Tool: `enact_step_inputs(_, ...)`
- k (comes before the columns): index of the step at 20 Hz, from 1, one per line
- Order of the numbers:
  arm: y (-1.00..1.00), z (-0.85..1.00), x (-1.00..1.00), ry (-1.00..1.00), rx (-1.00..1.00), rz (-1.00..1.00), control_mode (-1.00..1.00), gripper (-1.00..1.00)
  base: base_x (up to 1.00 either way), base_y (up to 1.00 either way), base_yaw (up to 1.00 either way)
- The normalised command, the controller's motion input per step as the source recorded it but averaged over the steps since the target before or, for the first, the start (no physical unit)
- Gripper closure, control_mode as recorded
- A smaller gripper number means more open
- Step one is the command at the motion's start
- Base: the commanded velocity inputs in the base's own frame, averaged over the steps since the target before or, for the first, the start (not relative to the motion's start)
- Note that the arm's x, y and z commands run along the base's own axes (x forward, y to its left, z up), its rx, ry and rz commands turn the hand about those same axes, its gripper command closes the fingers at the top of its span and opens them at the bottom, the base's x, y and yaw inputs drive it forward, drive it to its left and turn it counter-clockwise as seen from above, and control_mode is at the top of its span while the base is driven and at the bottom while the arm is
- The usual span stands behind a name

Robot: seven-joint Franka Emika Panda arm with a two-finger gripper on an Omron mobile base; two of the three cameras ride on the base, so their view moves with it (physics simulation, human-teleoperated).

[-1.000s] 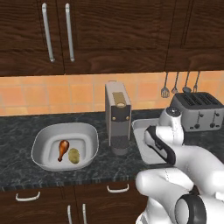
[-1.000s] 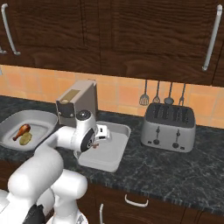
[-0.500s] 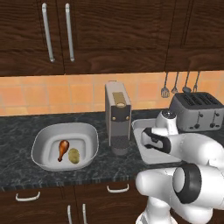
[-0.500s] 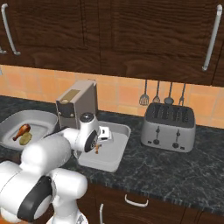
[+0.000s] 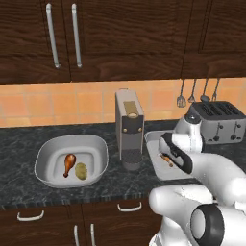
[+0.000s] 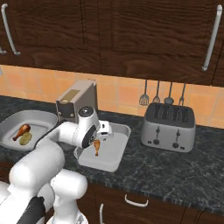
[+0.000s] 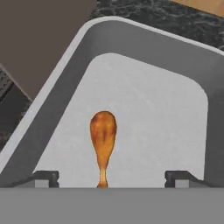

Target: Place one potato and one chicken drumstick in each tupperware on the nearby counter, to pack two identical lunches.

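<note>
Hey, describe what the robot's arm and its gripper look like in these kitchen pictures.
The glossy white arm is built of rounded, bulbous segments with dark grey rings at the joints. A dark panel runs along the wrist section near the white gripper. In the hand view its jaws end in small dark, squared fingertips. I see no cables or markings.

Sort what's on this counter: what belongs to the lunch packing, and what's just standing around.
Part of the job:
- round-cornered container holding a drumstick and a potato
- rectangular tray
- second drumstick over that tray, between the tool's open tips
- counter

Just standing around:
- coffee machine
- toaster
- hanging utensils
</note>
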Motion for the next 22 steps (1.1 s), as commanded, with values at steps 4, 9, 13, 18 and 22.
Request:
enact_step_inputs(4, 0.28, 0.67, -0.95, -0.31, 0.01, -0.03, -1.00, -1.00, 0.00, 0.00, 0.00)
enact_step_inputs(9, 0.43, 0.43, -0.89, -0.21, -0.01, -0.05, -1.00, -1.00, 0.00, 0.00, 0.00)
enact_step_inputs(13, 0.27, 0.35, -0.96, -0.16, -0.02, -0.05, -1.00, -1.00, 0.00, 0.00, 0.00)
enact_step_inputs(18, 0.04, 0.04, -0.20, -0.04, -0.01, -0.01, 1.00, -1.00, -0.80, 0.04, -0.09)
enact_step_inputs(22, 0.00, 0.00, 0.00, 0.00, 0.00, 0.00, 1.00, -1.00, -0.71, -0.67, -0.15)
